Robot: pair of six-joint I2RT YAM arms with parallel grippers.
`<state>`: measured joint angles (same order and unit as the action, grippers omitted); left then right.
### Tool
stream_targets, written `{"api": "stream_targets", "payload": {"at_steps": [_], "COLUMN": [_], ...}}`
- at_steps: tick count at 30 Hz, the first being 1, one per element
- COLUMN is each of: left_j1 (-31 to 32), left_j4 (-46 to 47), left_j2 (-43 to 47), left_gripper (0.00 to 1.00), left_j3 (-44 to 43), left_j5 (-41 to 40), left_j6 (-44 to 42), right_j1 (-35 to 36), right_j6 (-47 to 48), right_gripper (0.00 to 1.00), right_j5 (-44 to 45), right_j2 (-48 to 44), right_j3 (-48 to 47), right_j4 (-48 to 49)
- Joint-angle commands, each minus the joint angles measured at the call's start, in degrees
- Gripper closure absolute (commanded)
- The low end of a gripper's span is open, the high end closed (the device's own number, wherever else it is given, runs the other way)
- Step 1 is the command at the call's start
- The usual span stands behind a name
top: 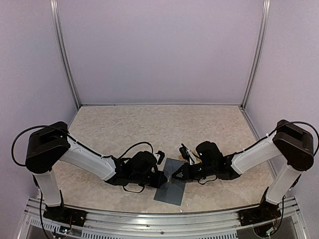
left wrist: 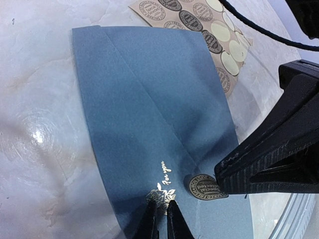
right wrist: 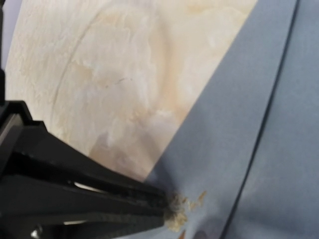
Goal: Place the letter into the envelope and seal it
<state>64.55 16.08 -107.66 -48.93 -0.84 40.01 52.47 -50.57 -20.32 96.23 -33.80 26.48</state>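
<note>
Envelope, slate-blue: flat on marbled table, flap down, near end cut off. Round seal sticker, partly hidden: left wrist view only; sticker sheet: also overhead. Left gripper, right gripper: fingers closed together, tips on envelope; indistinct overhead.

Envelope: smooth matt blue paper w/ shiny gold-foil print. Round sticker: dark, gold lettering. Sticker sheet: beige paper backing. Surface: cream, marbled, glossy w/ glare. Jaws: matt black plastic, finely ribbed.
</note>
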Motion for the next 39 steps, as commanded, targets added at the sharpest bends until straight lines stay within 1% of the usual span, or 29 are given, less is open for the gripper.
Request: {"api": "stream_targets", "payload": {"at_steps": [1,16,22,39], "left_j1": [0.5,0.4,0.3,0.4], "left_j4": [-2.8,-2.8,-3.1,-3.8], "left_j2": [-1.7,-1.6,-1.6,-1.8], "left_gripper": [0.93,0.93,0.93,0.92], "left_j3": [-0.2,-0.2,-0.6,-6.2], "left_j5": [0.1,0.1,0.2,0.5], "left_j6": [-0.5,-0.4,-0.5,-2.0], "right_j1": [0.7,0.7,0.7,0.7], "right_j6": [0.2,-0.1,-0.3,-0.5], "right_gripper": [1.0,1.0,1.0,1.0], "right_j5": [1.5,4.1,3.8,4.3], "right_j2": [0.9,2.2,2.9,3.2], "right_j3": [-0.9,-0.8,-1.0,-1.3], "right_j4": [0.7,-1.2,-1.5,-2.7]}}
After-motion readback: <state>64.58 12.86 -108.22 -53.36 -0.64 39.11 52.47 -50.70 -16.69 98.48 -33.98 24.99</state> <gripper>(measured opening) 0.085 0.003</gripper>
